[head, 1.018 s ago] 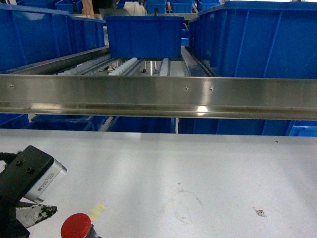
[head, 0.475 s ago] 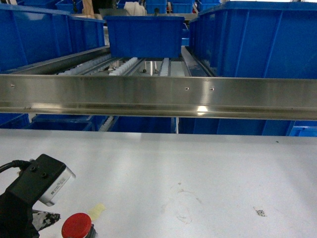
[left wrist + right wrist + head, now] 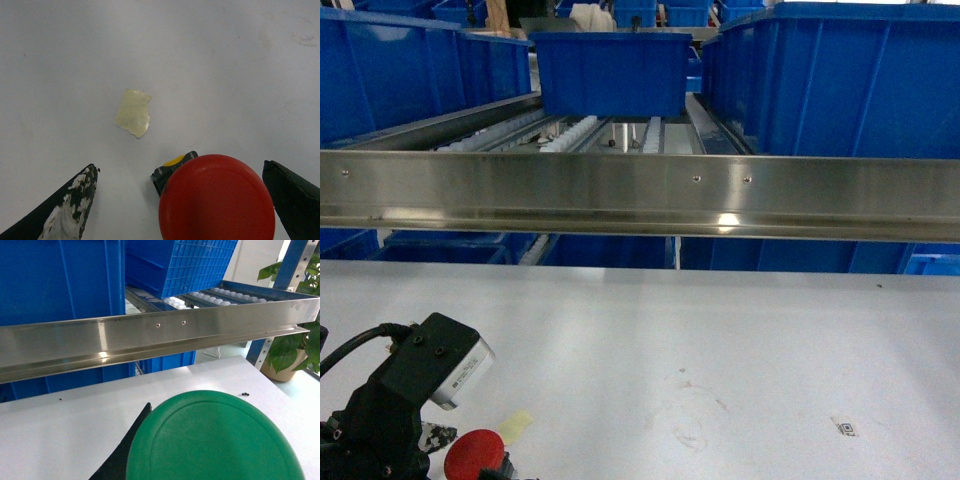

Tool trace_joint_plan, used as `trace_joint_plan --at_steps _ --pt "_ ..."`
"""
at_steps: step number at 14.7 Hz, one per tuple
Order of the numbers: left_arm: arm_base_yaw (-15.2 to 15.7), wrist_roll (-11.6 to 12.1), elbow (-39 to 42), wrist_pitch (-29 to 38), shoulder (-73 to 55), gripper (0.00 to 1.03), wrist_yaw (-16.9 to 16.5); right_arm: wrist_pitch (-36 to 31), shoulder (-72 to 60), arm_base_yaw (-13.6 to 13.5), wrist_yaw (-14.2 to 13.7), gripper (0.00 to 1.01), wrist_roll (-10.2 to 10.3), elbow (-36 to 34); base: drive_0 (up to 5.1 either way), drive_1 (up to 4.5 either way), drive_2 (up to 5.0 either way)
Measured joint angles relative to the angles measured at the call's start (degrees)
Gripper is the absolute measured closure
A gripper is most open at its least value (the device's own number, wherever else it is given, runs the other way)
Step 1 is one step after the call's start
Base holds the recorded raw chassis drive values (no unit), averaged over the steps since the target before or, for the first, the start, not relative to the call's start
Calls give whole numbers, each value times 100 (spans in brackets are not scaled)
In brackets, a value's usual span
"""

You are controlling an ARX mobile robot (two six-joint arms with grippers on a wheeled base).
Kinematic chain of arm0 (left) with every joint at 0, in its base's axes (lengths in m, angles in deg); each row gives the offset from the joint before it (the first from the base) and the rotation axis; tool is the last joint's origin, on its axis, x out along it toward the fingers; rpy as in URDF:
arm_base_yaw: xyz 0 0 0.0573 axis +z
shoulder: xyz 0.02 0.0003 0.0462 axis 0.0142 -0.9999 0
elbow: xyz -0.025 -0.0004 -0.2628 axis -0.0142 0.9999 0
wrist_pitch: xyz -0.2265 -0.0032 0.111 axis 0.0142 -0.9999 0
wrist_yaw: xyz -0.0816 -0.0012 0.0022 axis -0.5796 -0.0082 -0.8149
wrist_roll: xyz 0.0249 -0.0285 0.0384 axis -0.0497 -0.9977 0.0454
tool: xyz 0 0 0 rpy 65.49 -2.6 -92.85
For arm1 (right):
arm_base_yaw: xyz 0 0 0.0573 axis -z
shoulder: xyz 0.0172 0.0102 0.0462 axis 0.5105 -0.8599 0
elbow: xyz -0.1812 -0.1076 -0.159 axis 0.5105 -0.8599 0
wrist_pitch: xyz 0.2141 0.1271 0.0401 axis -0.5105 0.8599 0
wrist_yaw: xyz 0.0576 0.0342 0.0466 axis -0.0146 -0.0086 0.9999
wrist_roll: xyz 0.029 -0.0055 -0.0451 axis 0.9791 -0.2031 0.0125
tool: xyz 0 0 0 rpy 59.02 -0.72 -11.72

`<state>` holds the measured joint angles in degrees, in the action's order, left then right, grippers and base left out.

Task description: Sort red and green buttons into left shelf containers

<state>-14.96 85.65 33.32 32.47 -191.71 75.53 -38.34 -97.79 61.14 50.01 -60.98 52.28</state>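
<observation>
Blue bins [image 3: 840, 80] are seen filling the far side of the scene, carried on a roller shelf behind a long steel rail [image 3: 640, 195] that runs from left to right; a smaller blue bin [image 3: 612, 72] is set at the middle of the shelf, and larger ones are ranged on both sides of it. Nearer, a pale grey desk [image 3: 720, 340] is spread across the view, marked by faint scuffs and a small printed square towards the right. At the near left corner the left gripper [image 3: 185, 210] is held low over the desk with its wrist camera [image 3: 445, 360] above it. In the left wrist view its two dark fingers are spread wide, and the red button [image 3: 217, 199] is seen between them, closer to the right finger; no contact with either finger can be made out. A dark body with a yellow mark shows just under the red cap. A yellowish scrap of tape [image 3: 132, 112] lies on the desk just beyond the button. In the right wrist view the green button [image 3: 215, 440] fills the near part of the picture, with one dark finger [image 3: 125, 450] of the right gripper at its left edge; whether it is pinched cannot be told, since the other finger is hidden.
</observation>
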Motion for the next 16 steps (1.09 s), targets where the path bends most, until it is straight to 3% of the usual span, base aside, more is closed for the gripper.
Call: trace_joint_plan --at_steps 4,5,7,10,11,16 --pt "-35 2 -17 0 -59 5 63 0 -2 0 0 75 0 0 0 0 0" --pt "-35 7 -17 0 -59 10 66 0 -2 0 2 75 0 0 0 0 0" --pt "-37 7 -17 0 -59 32 70 0 -2 0 0 75 -2 0 0 0 0" --pt "-37 4 -17 24 -59 74 79 0 -2 0 0 75 -2 0 0 0 0" --pt "-37 4 -17 33 -59 78 79 0 -2 0 0 75 -2 0 0 0 0" --pt "-28 9 -15 57 -57 78 83 0 -2 0 0 75 -2 0 0 0 0"
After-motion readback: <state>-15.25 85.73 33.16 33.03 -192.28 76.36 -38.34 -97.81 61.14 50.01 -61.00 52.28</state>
